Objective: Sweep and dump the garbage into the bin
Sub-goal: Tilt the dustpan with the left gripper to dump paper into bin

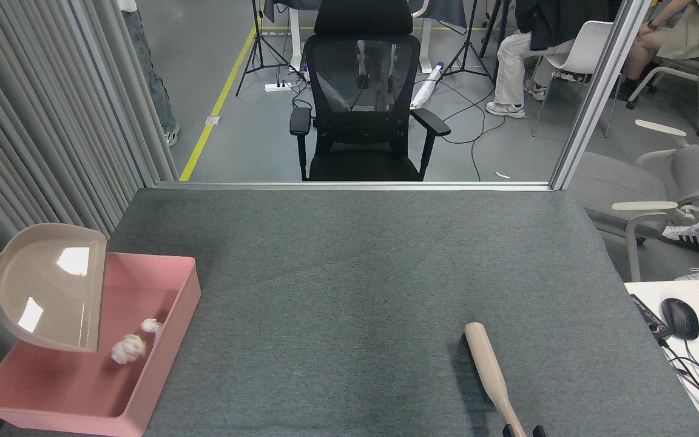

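Beige dustpan (46, 285) tilted over pink bin (161, 340) at desk (361, 273) left edge, pan empty. Two garbage wads (128, 348) inside bin near its right wall. Brush (488, 370) lower right; jaw tips at bottom edge, state unreadable.

I have a single view, from the robot's head, looking forward and down across the grey felt worktop (374, 291) at close range. It faces a black office chair (363, 91) just beyond the far edge, with the pink bin (161, 364) at lower left and a white desk (698, 303) cut off at lower right.
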